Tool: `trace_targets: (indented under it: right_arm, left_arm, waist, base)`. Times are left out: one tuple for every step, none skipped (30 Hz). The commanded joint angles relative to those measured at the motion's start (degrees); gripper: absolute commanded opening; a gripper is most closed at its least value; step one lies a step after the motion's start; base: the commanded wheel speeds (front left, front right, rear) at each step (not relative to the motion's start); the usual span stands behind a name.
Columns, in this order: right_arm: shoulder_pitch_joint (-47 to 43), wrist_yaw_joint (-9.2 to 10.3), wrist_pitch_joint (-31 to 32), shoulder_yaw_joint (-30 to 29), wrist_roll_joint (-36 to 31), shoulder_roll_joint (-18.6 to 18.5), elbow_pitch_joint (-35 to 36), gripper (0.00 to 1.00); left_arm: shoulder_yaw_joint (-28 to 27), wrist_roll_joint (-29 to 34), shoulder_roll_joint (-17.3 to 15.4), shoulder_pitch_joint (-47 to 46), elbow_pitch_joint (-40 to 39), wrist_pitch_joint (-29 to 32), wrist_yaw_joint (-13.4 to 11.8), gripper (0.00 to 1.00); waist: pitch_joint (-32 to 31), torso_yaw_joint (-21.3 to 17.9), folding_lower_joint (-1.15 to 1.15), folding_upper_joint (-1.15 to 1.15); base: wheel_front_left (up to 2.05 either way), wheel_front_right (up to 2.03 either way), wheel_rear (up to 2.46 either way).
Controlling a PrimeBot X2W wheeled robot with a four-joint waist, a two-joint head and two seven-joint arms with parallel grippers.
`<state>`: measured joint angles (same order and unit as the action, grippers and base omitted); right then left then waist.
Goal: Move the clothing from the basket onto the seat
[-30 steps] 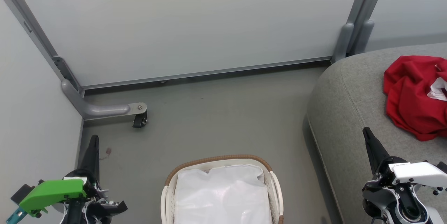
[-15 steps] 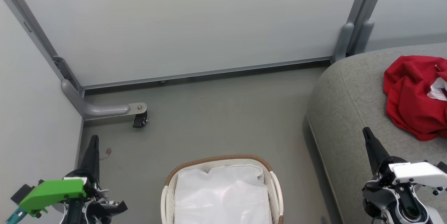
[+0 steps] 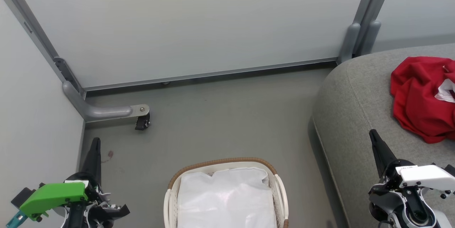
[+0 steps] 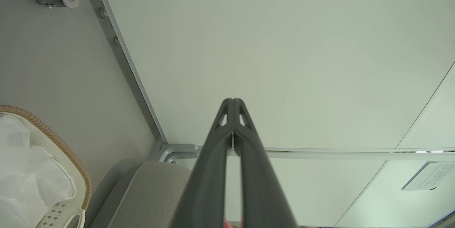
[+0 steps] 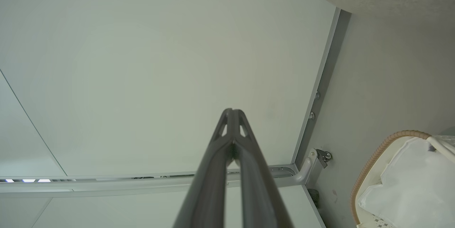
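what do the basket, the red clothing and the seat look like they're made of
The basket looks like smooth white moulded plastic with punched holes. Its rim seems to be brown woven fibre, natural or synthetic I cannot tell. The clothing is soft matte red fabric, crumpled into folds. The seat is matte grey woven upholstery with a stitched seam.

The basket (image 3: 224,160) stands on the floor (image 3: 220,121) at the near middle, with its liner (image 3: 227,199) inside. The seat (image 3: 348,114) lies to its right and carries the clothing (image 3: 416,100), well apart from the basket. A wall panel (image 3: 199,25) stands behind, and a caster foot (image 3: 142,121) sits before it at the left.
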<state>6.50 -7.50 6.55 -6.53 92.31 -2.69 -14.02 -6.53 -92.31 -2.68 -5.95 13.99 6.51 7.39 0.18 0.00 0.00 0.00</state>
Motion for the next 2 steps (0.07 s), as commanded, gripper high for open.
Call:
trace_targets:
  right_arm:
    - [-0.59,0.02,0.17,-0.12,0.20,-0.36,0.17,0.00]
    - [-0.59,0.02,0.17,-0.12,0.20,-0.36,0.17,0.00]
  left_arm:
    - [-0.11,-0.20,-0.38,-0.58,-0.02,0.23,0.22,0.00]
    - [-0.11,-0.20,-0.38,-0.58,-0.03,0.24,0.22,0.00]
  waist:
    - [0.00,0.00,0.00,0.00]
    - [0.00,0.00,0.00,0.00]
  base:
    - [0.00,0.00,0.00]
    - [0.00,0.00,0.00]
